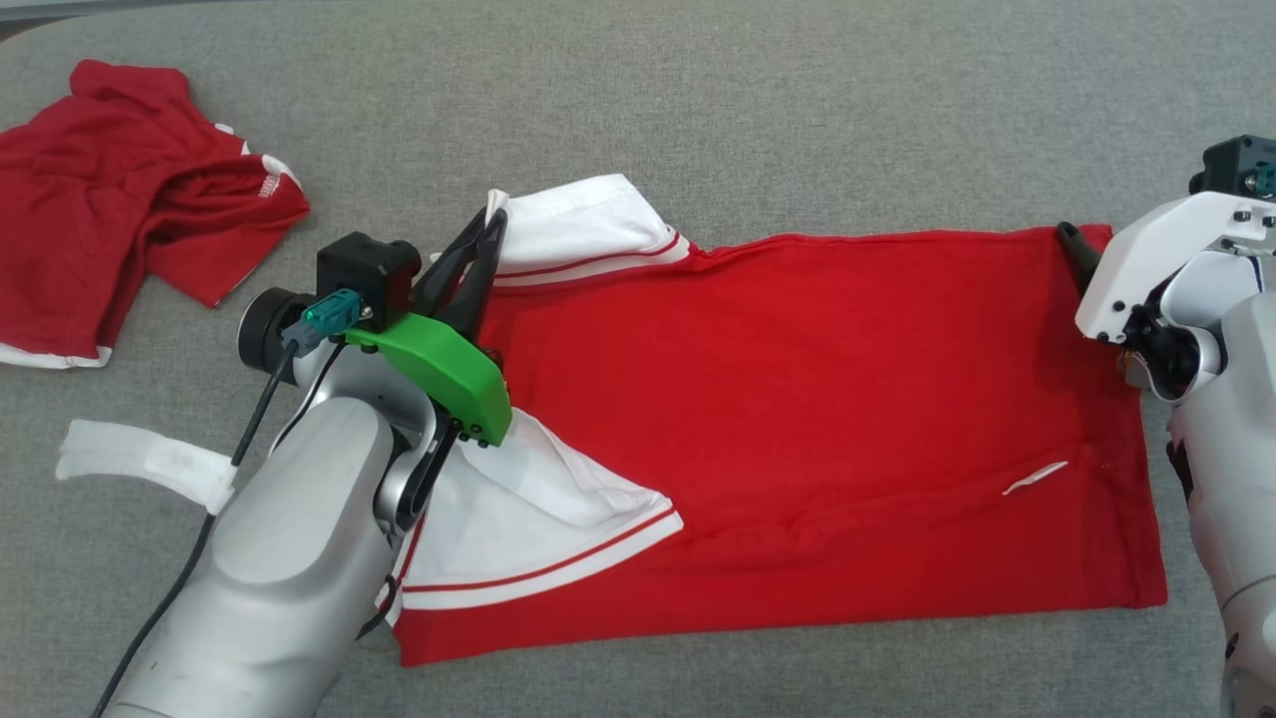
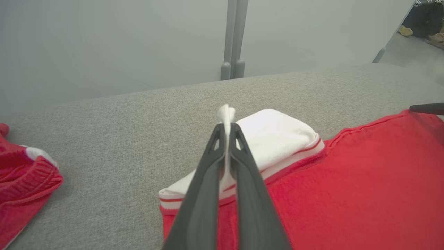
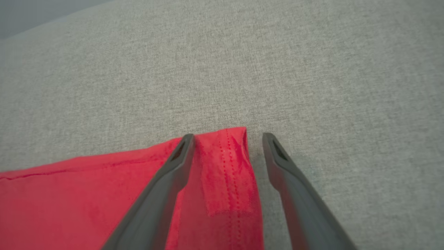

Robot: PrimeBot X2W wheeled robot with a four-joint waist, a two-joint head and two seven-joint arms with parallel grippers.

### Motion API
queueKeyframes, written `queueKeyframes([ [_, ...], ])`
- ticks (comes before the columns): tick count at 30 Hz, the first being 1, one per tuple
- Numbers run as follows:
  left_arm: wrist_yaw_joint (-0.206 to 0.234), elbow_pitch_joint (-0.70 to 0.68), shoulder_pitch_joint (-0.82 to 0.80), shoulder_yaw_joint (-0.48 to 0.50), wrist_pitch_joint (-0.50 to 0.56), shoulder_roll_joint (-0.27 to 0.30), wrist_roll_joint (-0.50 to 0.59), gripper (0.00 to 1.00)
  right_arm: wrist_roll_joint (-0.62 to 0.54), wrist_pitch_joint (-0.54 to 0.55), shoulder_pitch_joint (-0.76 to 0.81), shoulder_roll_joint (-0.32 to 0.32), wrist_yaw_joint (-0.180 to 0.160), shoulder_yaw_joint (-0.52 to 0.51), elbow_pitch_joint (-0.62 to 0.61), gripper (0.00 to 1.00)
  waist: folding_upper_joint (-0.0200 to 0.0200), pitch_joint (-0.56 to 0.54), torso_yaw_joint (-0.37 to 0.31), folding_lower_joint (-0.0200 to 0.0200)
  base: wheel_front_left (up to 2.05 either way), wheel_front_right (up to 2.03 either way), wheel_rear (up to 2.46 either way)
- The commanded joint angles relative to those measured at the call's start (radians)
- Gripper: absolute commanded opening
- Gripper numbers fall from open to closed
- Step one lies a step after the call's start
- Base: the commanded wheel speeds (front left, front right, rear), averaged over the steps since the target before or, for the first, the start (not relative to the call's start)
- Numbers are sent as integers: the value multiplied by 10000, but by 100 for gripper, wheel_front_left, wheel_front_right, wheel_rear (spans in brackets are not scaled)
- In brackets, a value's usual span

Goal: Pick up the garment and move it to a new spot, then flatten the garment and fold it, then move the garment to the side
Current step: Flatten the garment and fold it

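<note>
A: What colour is the garment [image 1: 817, 399] showing?
B: Bright red, and its sleeves [image 1: 588, 224] are showing white, with thin red stripes running along each cuff.
A: And the worktop [image 1: 797, 100]?
B: It is showing flecked grey weave. A darker red second garment [image 1: 130, 199] with white trim is lying at the far left corner.
A: The arms?
B: The left end effector [image 1: 493, 224] is wearing a green cover [image 1: 444, 374], the right end effector [image 3: 227, 139] a white housing [image 1: 1146, 269]; all fingers [image 2: 204, 194] are showing dark grey.

Crumpled dark red shirt [image 1: 130, 199], white strip [image 1: 140, 459], grey fabric surface [image 1: 797, 100]
</note>
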Motion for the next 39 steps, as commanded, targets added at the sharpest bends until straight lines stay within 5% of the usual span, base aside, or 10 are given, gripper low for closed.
queueKeyframes([
  [1,78,-85,114,-16,26,54,-73,0,34,23,-156,-157,1,151,131,100,58,61,35,0,0,0,0],
  [8,140,-272,-53,-58,87,49,-127,0,266,99,-404,-312,1,521,595,98,58,245,136,0,0,0,0],
  [9,146,-283,-74,-60,90,60,-132,0,300,117,-416,-310,1,592,652,89,58,262,147,0,0,0,0],
  [11,132,-297,-114,-60,92,92,-140,0,311,225,-446,-285,2,813,800,48,58,290,161,0,0,0,0],
  [13,143,-301,-133,-54,91,110,-142,0,323,292,-445,-272,2,929,857,40,58,301,160,0,0,0,0],
  [17,149,-327,-170,-39,80,159,-150,0,355,238,-477,-346,-1,1321,934,0,58,318,143,0,0,0,0],
  [29,336,-720,323,116,-123,485,-318,0,899,-702,-424,-501,-4,2341,370,0,58,-70,-100,0,0,0,0],
  [39,896,-2459,1657,298,-199,1274,-370,0,2259,-1200,1088,-1062,-4,3144,-1619,0,58,-703,-329,0,0,0,0],
])
